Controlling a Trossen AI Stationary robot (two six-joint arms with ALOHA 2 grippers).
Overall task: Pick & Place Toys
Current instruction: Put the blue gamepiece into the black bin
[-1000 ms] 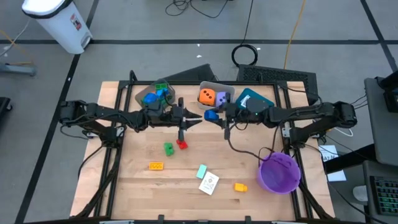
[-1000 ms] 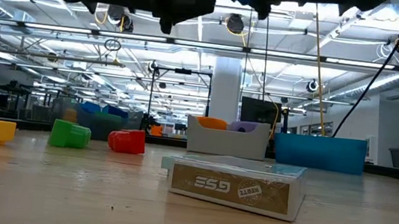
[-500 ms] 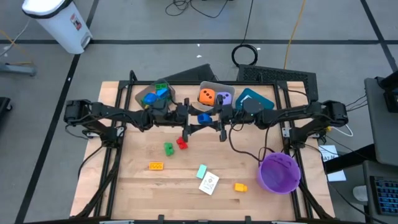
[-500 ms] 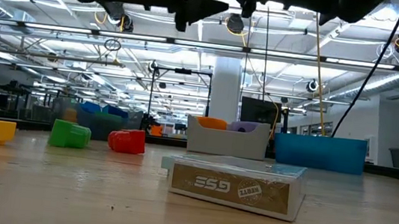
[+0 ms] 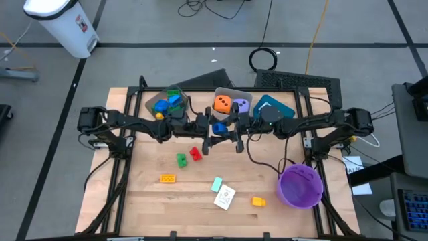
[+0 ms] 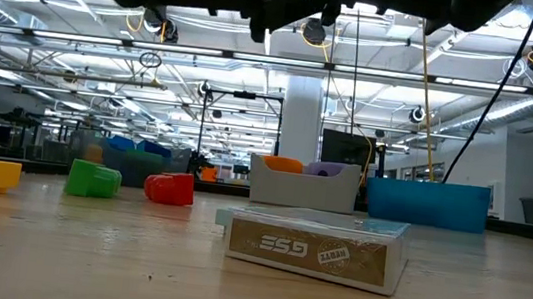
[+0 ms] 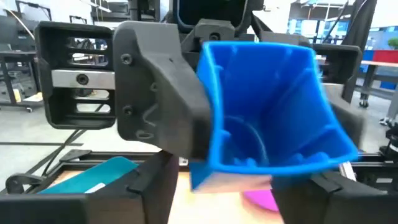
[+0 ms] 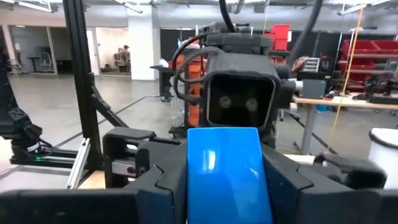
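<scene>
The two dark arms meet nose to nose at the middle of the high view, above the wooden table (image 5: 140,194); between them hangs a blue block (image 5: 219,127), just below the grey bin (image 5: 232,93); the right gripper (image 5: 235,129) is clamped on that block, and the left gripper (image 5: 208,132), its fingers apart, brackets the block's far end; the risk I judge is a botched handover: if the right lets go before the left closes, the block drops toward the red block (image 5: 195,154) and green block (image 5: 180,159).
</scene>
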